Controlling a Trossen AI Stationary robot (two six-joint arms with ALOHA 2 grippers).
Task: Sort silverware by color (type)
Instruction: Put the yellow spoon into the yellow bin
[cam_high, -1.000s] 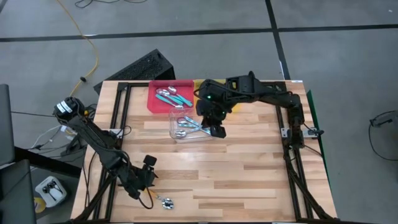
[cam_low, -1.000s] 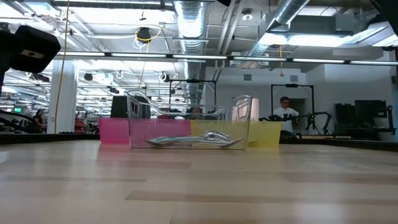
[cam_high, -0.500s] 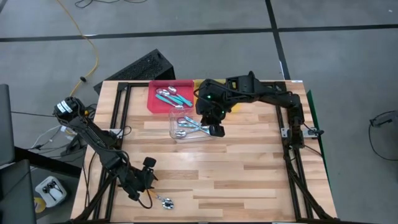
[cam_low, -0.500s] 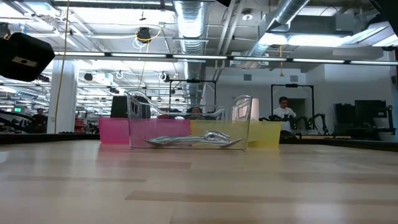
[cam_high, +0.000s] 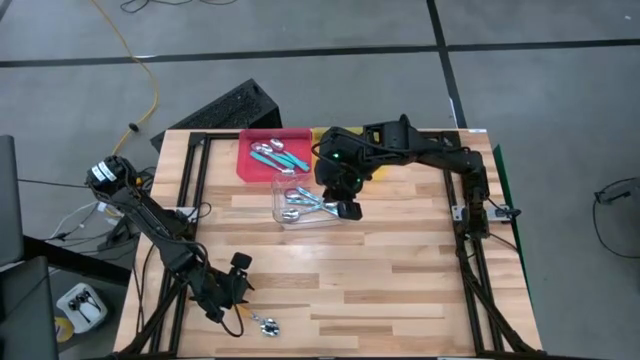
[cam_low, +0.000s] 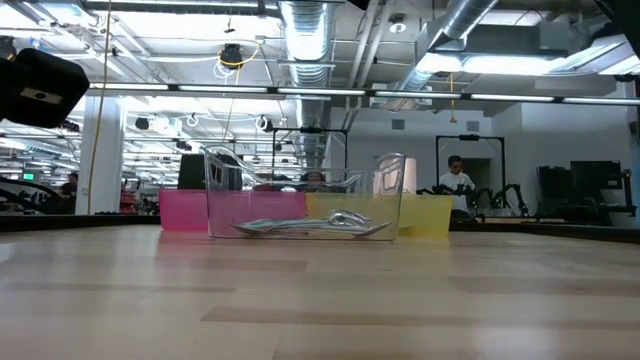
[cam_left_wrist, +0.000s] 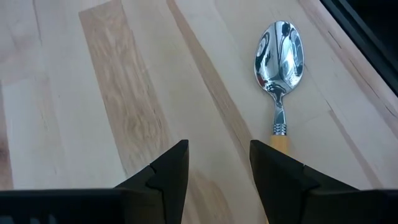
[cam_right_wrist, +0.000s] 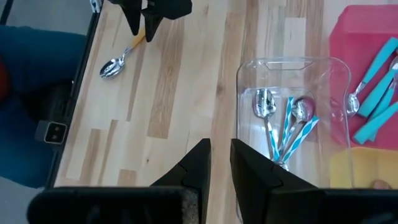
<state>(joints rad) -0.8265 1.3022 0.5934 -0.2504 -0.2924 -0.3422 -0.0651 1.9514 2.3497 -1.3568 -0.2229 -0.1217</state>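
One spoon (cam_left_wrist: 280, 59) with a shiny bowl and an orange handle lies flat on the wood near the table's near left corner (cam_high: 268, 325). My left gripper (cam_left_wrist: 219, 165) is open just beside it, with only bare wood between the fingers. The spoon's handle (cam_left_wrist: 280, 142) runs out of sight behind one finger. My right gripper (cam_right_wrist: 219, 155) hangs over the clear tray (cam_high: 305, 203), its fingers a narrow gap apart with nothing between them. Pale blue striped spoons (cam_right_wrist: 283, 127) lie in that tray, and teal spoons (cam_high: 278, 155) lie in the red tray (cam_high: 250, 165). My left gripper slants down from the table's left side, and one finger (cam_left_wrist: 283, 177) stands over the free end of the spoon's orange handle (cam_left_wrist: 280, 134). That finger hides the spot, so I cannot tell whether it touches the handle. The spoon lies flat on the table.
A yellow tray (cam_low: 427, 213) stands behind the clear one, largely under my right arm in the high view. The three trays sit together at the far middle. Bare wood (cam_high: 380, 280) spreads across the middle and right. The table's near edge (cam_left_wrist: 354, 56) runs close past the spoon.
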